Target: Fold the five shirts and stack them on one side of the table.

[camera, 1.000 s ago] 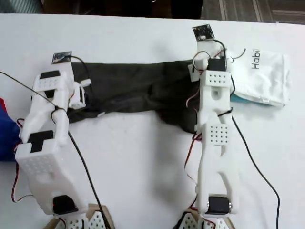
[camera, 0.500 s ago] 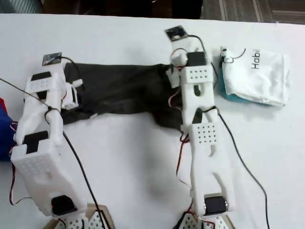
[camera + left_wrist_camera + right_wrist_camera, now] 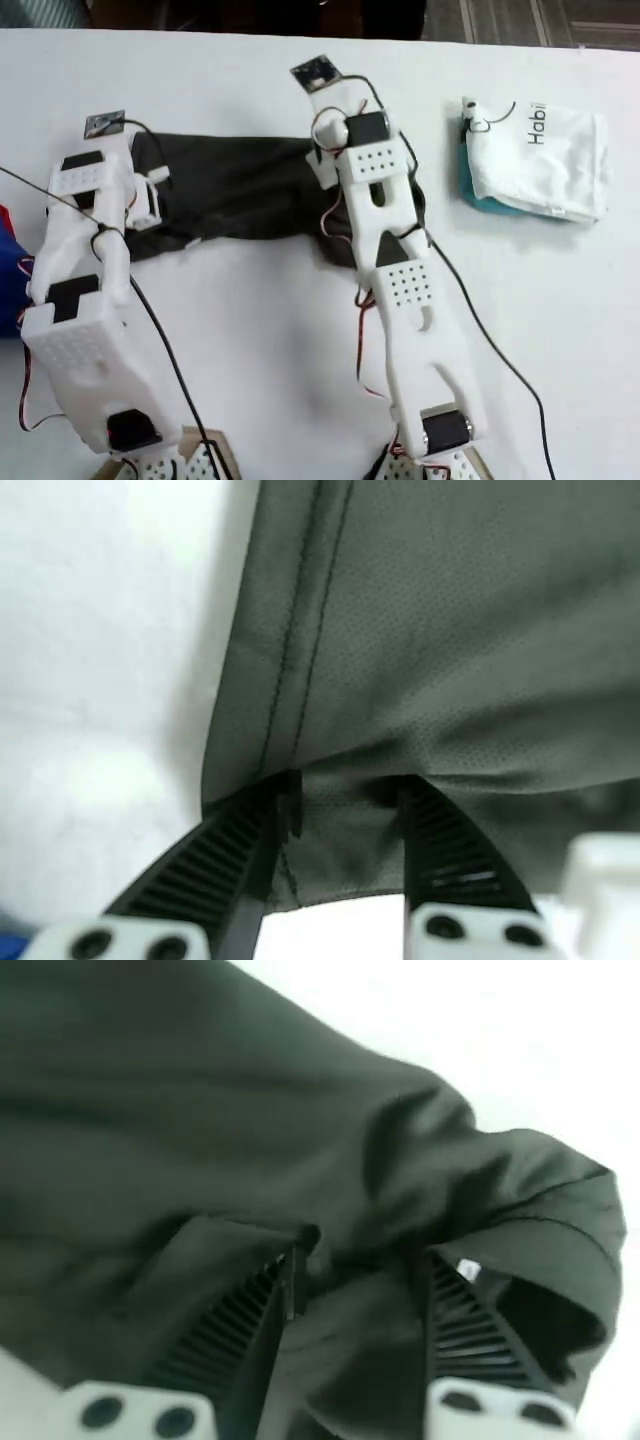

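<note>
While gripping the dark shirt (image 3: 240,190) in left jaws and right jaws alike, treat as likely light, limp cloth and pinch at hems.

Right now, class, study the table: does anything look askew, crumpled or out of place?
Yes. The dark shirt is not flat: it bunches into deep creases where the right gripper pinches it, while the left gripper holds its other end. The folded white shirt sits neatly.
</note>
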Controlling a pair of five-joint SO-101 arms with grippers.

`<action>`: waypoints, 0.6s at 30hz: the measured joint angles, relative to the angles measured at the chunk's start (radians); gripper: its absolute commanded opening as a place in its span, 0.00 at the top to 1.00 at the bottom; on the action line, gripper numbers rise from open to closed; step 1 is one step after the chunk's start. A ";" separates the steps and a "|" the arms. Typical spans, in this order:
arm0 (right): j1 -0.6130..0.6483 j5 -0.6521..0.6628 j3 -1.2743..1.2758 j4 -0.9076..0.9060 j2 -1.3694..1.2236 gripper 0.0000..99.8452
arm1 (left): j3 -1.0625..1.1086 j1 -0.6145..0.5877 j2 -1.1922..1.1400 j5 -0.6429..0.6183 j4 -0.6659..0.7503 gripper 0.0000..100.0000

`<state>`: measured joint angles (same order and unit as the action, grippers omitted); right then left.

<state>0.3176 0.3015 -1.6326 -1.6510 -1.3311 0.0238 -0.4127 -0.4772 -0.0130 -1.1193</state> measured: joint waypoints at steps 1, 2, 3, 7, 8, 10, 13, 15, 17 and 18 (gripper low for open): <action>-0.008 0.009 0.000 0.015 -0.008 0.82 | 0.000 0.000 0.000 0.000 0.000 0.83; -0.020 0.023 0.000 0.032 -0.011 0.82 | 0.000 0.000 0.000 0.000 0.000 0.83; -0.037 0.046 0.000 0.051 -0.011 0.82 | 0.000 0.000 0.000 0.000 0.000 0.83; -0.132 0.107 0.000 0.123 -0.009 0.82 | 0.000 0.000 0.000 0.000 0.000 0.83; -0.158 0.115 0.000 0.140 -0.009 0.82 | 0.000 0.000 0.000 0.000 0.000 0.83; -0.210 0.121 0.000 0.180 -0.009 0.82 | 0.000 0.000 0.000 0.000 0.000 0.83; -0.278 0.123 0.000 0.224 -0.009 0.82 | 0.000 0.000 0.000 0.000 0.000 0.83; -0.304 0.121 0.000 0.233 -0.005 0.82 | 0.000 0.000 0.000 0.000 0.000 0.83; -0.310 0.121 0.000 0.233 0.006 0.82 | 0.000 0.000 0.000 0.000 0.000 0.83; -0.310 0.121 0.002 0.227 0.023 0.82 | 0.000 0.000 0.000 0.000 0.000 0.83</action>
<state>0.0077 0.4227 -1.6310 -1.4239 -1.3080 0.0238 -0.4127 -0.4772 -0.0130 -1.1193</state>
